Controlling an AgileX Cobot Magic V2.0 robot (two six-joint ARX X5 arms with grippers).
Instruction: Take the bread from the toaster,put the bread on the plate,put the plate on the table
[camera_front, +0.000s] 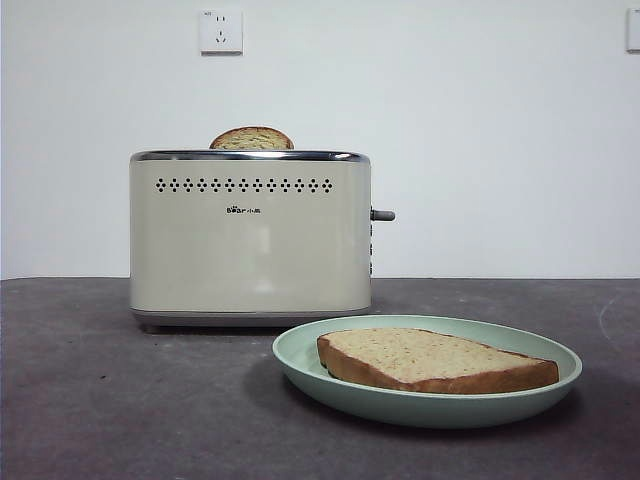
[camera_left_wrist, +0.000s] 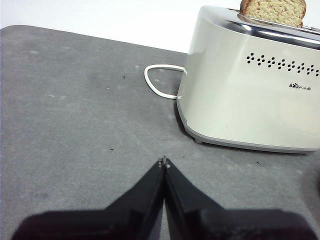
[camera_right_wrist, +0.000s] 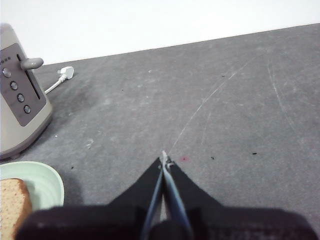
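The bread (camera_front: 430, 358) lies flat on the pale green plate (camera_front: 420, 405), which rests on the dark grey table (camera_front: 120, 400) in front of and to the right of the cream toaster (camera_front: 250, 240). From the right wrist view, a corner of the bread (camera_right_wrist: 12, 205), the plate rim (camera_right_wrist: 47, 182) and the toaster's lever side (camera_right_wrist: 20, 100) show. My right gripper (camera_right_wrist: 164, 159) is shut and empty over bare table, apart from the plate. My left gripper (camera_left_wrist: 164, 162) is shut and empty, on the table side of the toaster (camera_left_wrist: 250, 90). Neither arm shows in the front view.
Another slice (camera_front: 251, 138) with a narrower dome stands in the toaster's slot, also seen as the slice (camera_left_wrist: 274, 11) from the left wrist. A white power cable (camera_left_wrist: 157, 82) loops behind the toaster, its plug (camera_right_wrist: 65, 74) lying on the table. A wall socket (camera_front: 220, 31) is behind.
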